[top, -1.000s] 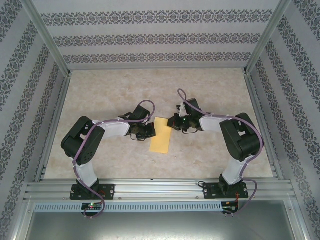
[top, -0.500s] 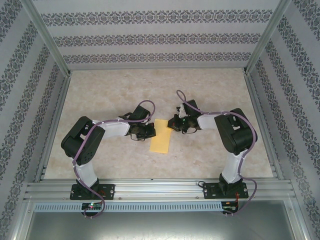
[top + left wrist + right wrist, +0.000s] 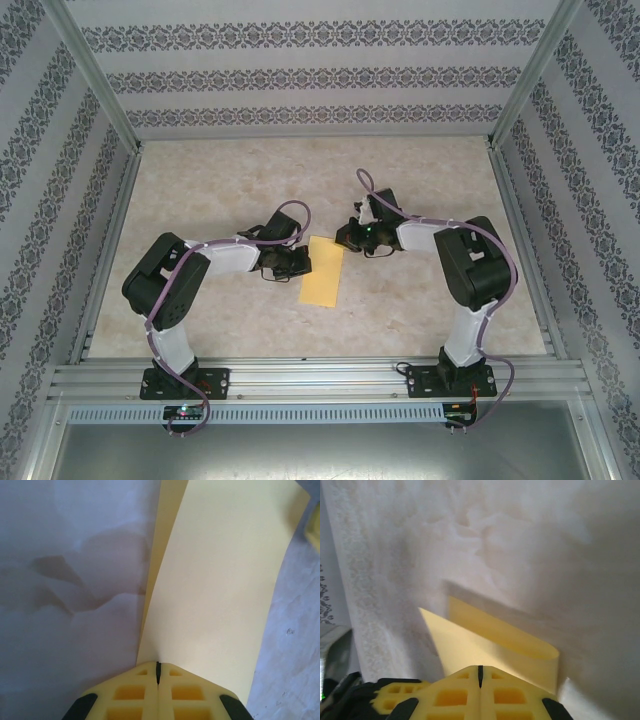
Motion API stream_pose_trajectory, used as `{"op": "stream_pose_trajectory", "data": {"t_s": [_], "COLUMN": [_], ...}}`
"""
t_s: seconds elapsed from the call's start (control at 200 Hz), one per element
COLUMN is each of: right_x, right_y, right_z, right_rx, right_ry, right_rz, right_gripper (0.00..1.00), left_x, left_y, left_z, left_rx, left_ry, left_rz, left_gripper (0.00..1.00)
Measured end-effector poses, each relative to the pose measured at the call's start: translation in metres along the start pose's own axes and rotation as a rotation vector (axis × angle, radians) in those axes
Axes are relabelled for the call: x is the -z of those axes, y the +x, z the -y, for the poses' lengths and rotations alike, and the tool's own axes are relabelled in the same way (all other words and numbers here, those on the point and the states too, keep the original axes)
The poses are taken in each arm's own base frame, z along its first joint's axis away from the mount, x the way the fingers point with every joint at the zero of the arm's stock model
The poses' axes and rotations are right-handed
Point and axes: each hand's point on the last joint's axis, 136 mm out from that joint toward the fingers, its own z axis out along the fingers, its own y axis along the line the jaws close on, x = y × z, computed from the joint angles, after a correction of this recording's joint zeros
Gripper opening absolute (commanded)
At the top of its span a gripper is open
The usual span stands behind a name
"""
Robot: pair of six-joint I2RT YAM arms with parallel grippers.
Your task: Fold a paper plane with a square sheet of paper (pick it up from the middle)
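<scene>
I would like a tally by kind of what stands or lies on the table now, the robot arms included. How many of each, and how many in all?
Yellow sheet of paper, folded over: 1
Robot arms, the left arm and the right arm, each with its fingers shut: 2
Total: 3

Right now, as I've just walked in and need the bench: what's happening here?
A yellow sheet is being folded on the table. It lies between the left gripper and right gripper, doubled over into a narrow strip, not yet a plane. Both are shut, tips at its edges; whether either pinches it is unclear.
</scene>
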Motion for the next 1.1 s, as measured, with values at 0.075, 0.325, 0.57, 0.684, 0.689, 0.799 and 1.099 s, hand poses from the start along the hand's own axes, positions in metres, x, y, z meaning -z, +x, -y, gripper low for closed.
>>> {"op": "stream_pose_trajectory", "data": {"t_s": [0.075, 0.325, 0.57, 0.684, 0.689, 0.799, 1.099], "right_x": [-0.008, -0.007, 0.003, 0.004, 0.004, 0.000, -0.008], "right_y": [0.005, 0.004, -0.010, -0.014, -0.014, -0.013, -0.010], "right_z": [0.014, 0.014, -0.004, -0.005, -0.005, 0.006, 0.017], "right_rx": [-0.027, -0.034, 0.003, 0.004, 0.004, -0.018, -0.045], "right_ry": [0.033, 0.027, 0.013, 0.011, 0.011, 0.038, 0.057], "right_rz": [-0.020, -0.030, -0.006, 0.000, 0.000, -0.008, -0.031], "right_gripper": [0.05, 0.05, 0.05, 0.05, 0.05, 0.04, 0.04], "left_x": [0.000, 0.000, 0.000, 0.000, 0.000, 0.000, 0.000], "left_y": [0.000, 0.000, 0.000, 0.000, 0.000, 0.000, 0.000], "left_z": [0.000, 0.000, 0.000, 0.000, 0.000, 0.000, 0.000], "left_rx": [0.000, -0.001, -0.001, -0.001, -0.001, -0.001, -0.001], "left_ry": [0.000, 0.000, 0.000, 0.001, 0.000, 0.001, 0.001], "left_rz": [0.000, 0.000, 0.000, -0.001, 0.000, 0.000, -0.001], "left_gripper": [0.00, 0.00, 0.00, 0.00, 0.00, 0.00, 0.00]}}
